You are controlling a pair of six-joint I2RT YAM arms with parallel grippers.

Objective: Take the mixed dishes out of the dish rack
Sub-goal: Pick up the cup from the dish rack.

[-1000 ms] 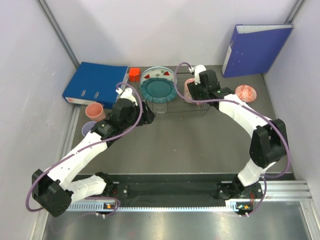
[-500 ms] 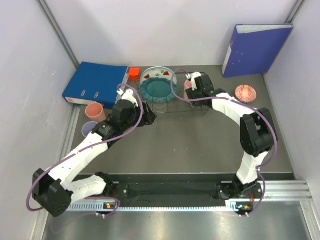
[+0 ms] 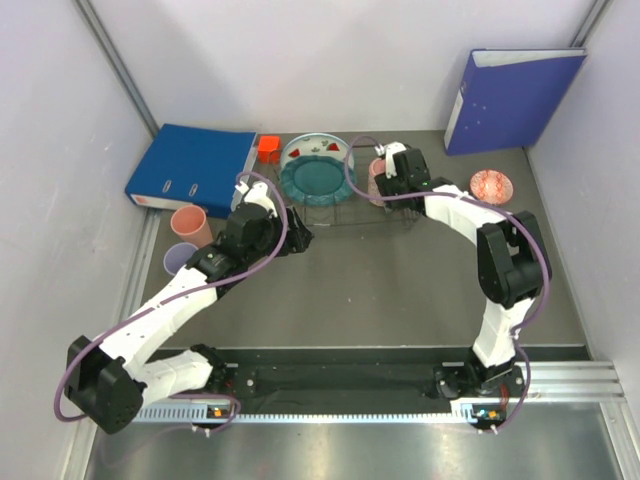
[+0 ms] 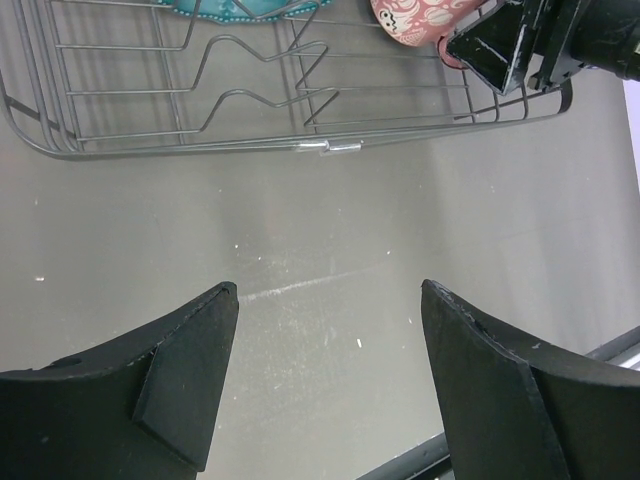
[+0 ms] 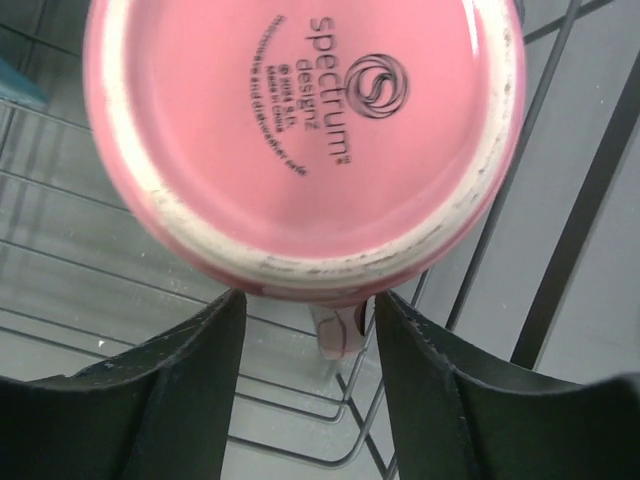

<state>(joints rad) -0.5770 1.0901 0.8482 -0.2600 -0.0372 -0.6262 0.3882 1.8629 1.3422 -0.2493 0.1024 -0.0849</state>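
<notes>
1. Top external view: the left gripper [image 3: 296, 234] hung empty, fingers apart, at the dish rack's [image 3: 355, 212] 8 o'clock corner.
2. The pink cup [image 5: 300, 130] sat upside down at the rack's 3 o'clock end.
3. The right gripper [image 5: 310, 300] was spread around its handle. I think it needed to squeeze, then lift.

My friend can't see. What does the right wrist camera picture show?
The pink bottom of a mug, printed "spectrum designz", fills the picture. Its handle sits between the black fingers of the right gripper, with the dish rack's wires behind.
</notes>
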